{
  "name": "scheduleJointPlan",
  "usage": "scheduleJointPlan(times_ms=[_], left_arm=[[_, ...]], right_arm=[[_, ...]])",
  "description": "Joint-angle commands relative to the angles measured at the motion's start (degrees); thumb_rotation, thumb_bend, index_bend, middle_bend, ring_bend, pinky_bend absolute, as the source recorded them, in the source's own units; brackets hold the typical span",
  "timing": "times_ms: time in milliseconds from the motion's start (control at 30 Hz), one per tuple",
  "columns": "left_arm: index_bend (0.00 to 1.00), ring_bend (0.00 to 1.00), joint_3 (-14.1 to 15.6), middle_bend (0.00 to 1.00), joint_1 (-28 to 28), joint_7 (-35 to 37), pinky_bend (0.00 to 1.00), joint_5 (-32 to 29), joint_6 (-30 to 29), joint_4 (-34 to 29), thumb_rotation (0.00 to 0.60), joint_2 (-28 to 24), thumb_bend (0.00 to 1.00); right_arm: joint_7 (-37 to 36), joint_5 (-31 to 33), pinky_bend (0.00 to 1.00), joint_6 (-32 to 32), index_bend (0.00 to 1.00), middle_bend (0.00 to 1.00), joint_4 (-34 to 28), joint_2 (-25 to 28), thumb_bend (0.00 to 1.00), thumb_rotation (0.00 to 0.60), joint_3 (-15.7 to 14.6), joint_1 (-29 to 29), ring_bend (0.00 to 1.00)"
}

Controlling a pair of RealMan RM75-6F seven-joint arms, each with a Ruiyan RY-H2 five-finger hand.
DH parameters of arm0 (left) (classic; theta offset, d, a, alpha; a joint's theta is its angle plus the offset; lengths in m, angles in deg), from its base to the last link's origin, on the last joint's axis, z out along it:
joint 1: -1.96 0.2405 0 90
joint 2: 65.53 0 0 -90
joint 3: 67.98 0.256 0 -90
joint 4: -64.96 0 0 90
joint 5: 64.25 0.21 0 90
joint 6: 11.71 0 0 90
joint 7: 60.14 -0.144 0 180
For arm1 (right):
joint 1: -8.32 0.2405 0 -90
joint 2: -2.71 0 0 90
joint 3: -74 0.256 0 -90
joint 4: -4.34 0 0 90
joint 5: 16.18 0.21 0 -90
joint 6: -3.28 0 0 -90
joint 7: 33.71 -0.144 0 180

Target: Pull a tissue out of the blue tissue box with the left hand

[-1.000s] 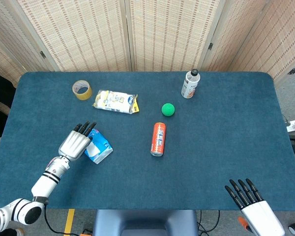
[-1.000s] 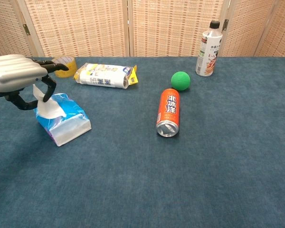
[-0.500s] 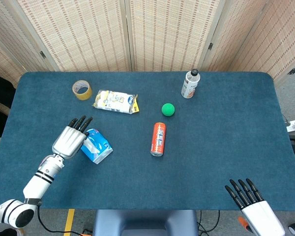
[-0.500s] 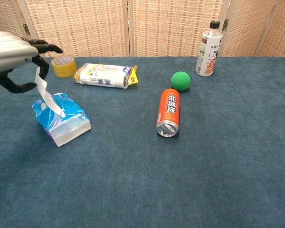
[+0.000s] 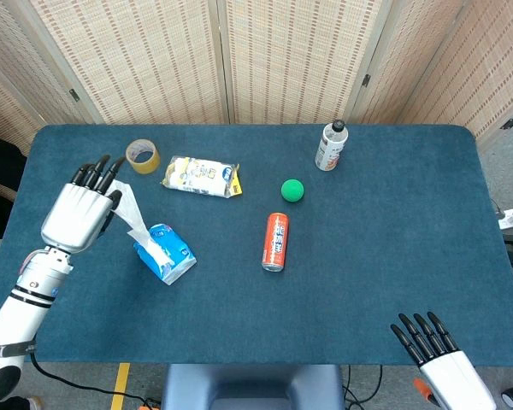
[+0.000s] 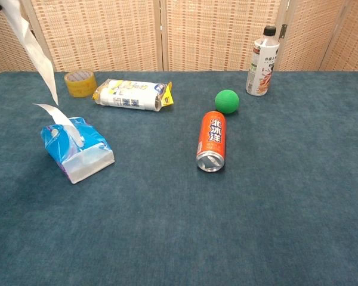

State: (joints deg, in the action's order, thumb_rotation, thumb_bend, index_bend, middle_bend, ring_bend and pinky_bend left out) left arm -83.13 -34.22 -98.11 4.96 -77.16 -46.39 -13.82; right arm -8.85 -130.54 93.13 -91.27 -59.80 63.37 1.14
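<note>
While the left hand (image 5: 75,217) hangs raised over the left end of the table (image 5: 393,222), its fingers are curled around the top of a tissue (image 5: 130,207), which trails down from the palm toward the blue tissue box (image 5: 165,254). In the chest view the sheet (image 6: 33,47) drops from the upper left corner and looks to end just above the pack, where a second white tissue (image 6: 61,116) pokes out of the slot; whether the two are joined at that corner I cannot tell. The hand is held high, I'd judge, so the sheet can clear the opening without dragging the light pack along.

The box lies slightly askew about midway back on the left part of the cloth, with its opening facing up and toward the hand. Behind it sit a roll of yellow tape (image 5: 142,155) and a white snack packet (image 5: 201,176), well apart from the work. Further right, a red can (image 5: 275,242) lies on its side, a green ball (image 5: 292,190) rests beyond it, and a white bottle (image 5: 331,146) stands upright at the back. The right hand (image 5: 432,350) sits at the near right edge, fingers straight and spread, holding nothing, plainly parked out of the way.
</note>
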Motion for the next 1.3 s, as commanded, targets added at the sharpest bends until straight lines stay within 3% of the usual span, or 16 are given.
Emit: scheduleJointPlan(times_ms=[33, 467, 667, 867, 933, 1033, 1100, 1200, 1300], left_arm=[[0.68, 0.05, 0.5, 0.09, 1.8, 3.6, 0.22, 0.0, -0.8, 0.6, 0.600, -2.0, 0.56], [0.67, 0.05, 7.0, 0.10, 11.2, 20.0, 0.22, 1.8, -5.2, 11.8, 0.600, 2.3, 0.56], [0.66, 0.04, 10.0, 0.10, 16.2, 28.0, 0.21, 4.3, -8.6, 13.1, 0.600, 5.4, 0.56], [0.63, 0.01, 13.0, 0.08, 20.4, 31.2, 0.16, 8.3, -12.7, 13.8, 0.600, 10.0, 0.56], [0.53, 0.00, 13.9, 0.04, 21.8, 31.5, 0.14, 9.6, -14.3, 13.4, 0.600, 11.1, 0.53], [0.22, 0.00, 15.1, 0.00, 23.4, 31.4, 0.09, 10.6, -15.5, 12.4, 0.600, 11.8, 0.42], [0.07, 0.00, 15.6, 0.00, 24.2, 31.0, 0.07, 11.0, -16.1, 12.1, 0.600, 12.1, 0.36], [0.00, 0.00, 16.1, 0.00, 25.5, 29.5, 0.05, 11.5, -17.4, 12.2, 0.600, 13.1, 0.32], [0.00, 0.00, 16.2, 0.00, 26.1, 28.0, 0.04, 11.9, -18.0, 11.9, 0.600, 13.0, 0.31]], right_arm=[[0.0, -0.3, 0.00, 0.2, 0.00, 0.00, 0.1, 0.0, 0.02, 0.600, -0.1, -0.1, 0.00], [0.3, -0.5, 0.00, 0.1, 0.00, 0.00, 0.2, -0.1, 0.02, 0.600, -0.2, -0.2, 0.00], [0.8, -0.4, 0.00, -0.3, 0.00, 0.00, 0.2, -0.4, 0.02, 0.600, -0.1, -0.2, 0.00], [0.9, -0.5, 0.00, -0.2, 0.00, 0.00, 0.2, -0.6, 0.02, 0.600, -0.1, -0.3, 0.00], [0.9, -0.4, 0.00, -0.2, 0.00, 0.00, 0.2, -0.6, 0.02, 0.600, -0.1, -0.3, 0.00], [0.9, -0.4, 0.00, -0.3, 0.00, 0.00, 0.2, -0.6, 0.02, 0.600, 0.0, -0.2, 0.00], [1.0, -0.4, 0.00, -0.3, 0.00, 0.00, 0.2, -0.6, 0.02, 0.600, -0.1, -0.2, 0.00], [0.9, -0.6, 0.00, -0.4, 0.00, 0.00, 0.2, -0.5, 0.02, 0.600, -0.2, -0.2, 0.00], [0.9, -0.7, 0.00, -0.4, 0.00, 0.00, 0.2, -0.5, 0.02, 0.600, -0.2, -0.1, 0.00]])
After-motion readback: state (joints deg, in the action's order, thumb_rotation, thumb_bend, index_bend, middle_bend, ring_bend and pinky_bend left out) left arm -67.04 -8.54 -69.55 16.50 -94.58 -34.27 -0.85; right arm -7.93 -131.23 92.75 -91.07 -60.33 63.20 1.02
